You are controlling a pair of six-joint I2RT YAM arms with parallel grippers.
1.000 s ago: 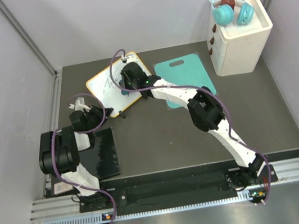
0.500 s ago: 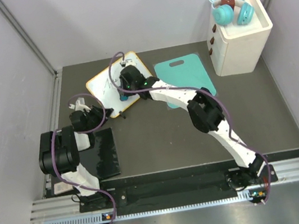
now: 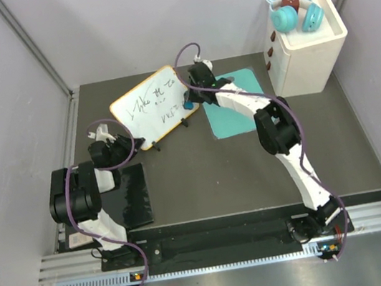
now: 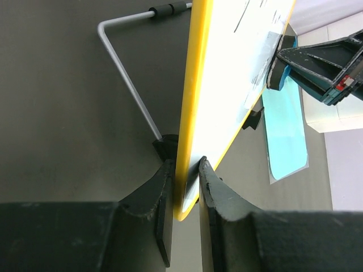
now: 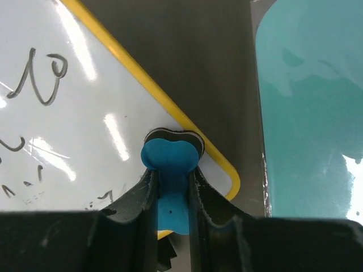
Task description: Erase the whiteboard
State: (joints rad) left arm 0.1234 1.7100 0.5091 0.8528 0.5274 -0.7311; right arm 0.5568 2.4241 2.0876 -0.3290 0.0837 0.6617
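Note:
The whiteboard with its orange-yellow frame stands tilted on its stand at the back left and bears black handwriting. My left gripper is shut on its lower left edge. In the left wrist view the jaws pinch the yellow frame. My right gripper is shut on a blue eraser and presses its felt pad onto the white face at the board's right corner, next to the frame. The handwriting lies left of the eraser.
A teal cutting board lies just right of the whiteboard. A white box with blue headphones on top stands at the back right. A black mat lies near the left arm. The board's wire stand sticks out behind it.
My right gripper with the eraser has moved from the middle of the board to its right corner. The handwriting that the arm hid now shows. The left gripper has not moved.

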